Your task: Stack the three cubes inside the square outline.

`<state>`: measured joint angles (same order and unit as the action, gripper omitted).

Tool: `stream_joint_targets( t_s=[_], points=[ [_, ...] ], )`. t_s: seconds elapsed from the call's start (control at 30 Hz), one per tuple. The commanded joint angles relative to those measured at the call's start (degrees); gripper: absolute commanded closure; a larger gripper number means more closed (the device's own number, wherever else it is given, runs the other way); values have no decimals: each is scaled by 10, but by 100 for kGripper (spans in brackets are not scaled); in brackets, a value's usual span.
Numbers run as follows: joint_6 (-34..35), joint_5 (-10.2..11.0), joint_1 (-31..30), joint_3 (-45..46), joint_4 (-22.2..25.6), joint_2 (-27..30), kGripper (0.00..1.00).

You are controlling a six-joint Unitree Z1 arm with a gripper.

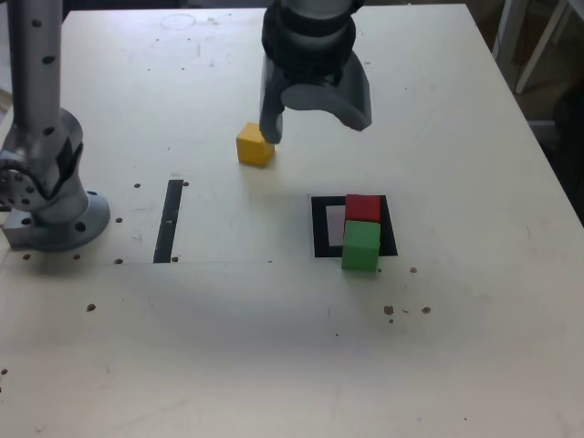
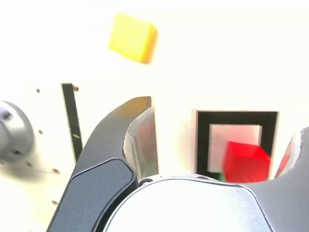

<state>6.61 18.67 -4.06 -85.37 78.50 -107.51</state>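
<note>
While the gripper (image 1: 315, 117) hangs wide open and empty at upper centre, the red cube (image 1: 363, 208) sits behind the green cube (image 1: 361, 246) on the square outline (image 1: 321, 228); the yellow cube (image 1: 255, 145) lies apart.

A red cube (image 1: 363, 208), green cube (image 1: 361, 246) and yellow cube (image 1: 255, 145) accompany a black-bordered square outline (image 1: 321, 228) on pale table (image 1: 274, 347).

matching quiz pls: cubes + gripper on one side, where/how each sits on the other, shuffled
Things:
1. red cube
2. green cube
3. yellow cube
4. gripper

States:
A. alone on bare table, outside the square outline
B. jaws apart, holding nothing
C. directly in front of another cube
D. directly behind another cube

Pairs: 1-D, 2-C, 3-A, 4-B
</note>
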Motion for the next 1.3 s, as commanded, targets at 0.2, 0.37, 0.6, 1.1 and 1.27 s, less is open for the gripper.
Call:
stream_joint_targets(
  t_s=[0.2, 0.37, 0.6, 1.1, 1.27],
  points=[
    [-140, -3, 58, 55, 1, 37, 1],
    [-201, -4, 87, 90, -3, 54, 2],
    [-263, -5, 123, 128, -37, 58, 3],
    [-336, -9, 199, 175, -125, 5, 6],
    [-345, -12, 207, 171, -136, -12, 10]
  ],
)
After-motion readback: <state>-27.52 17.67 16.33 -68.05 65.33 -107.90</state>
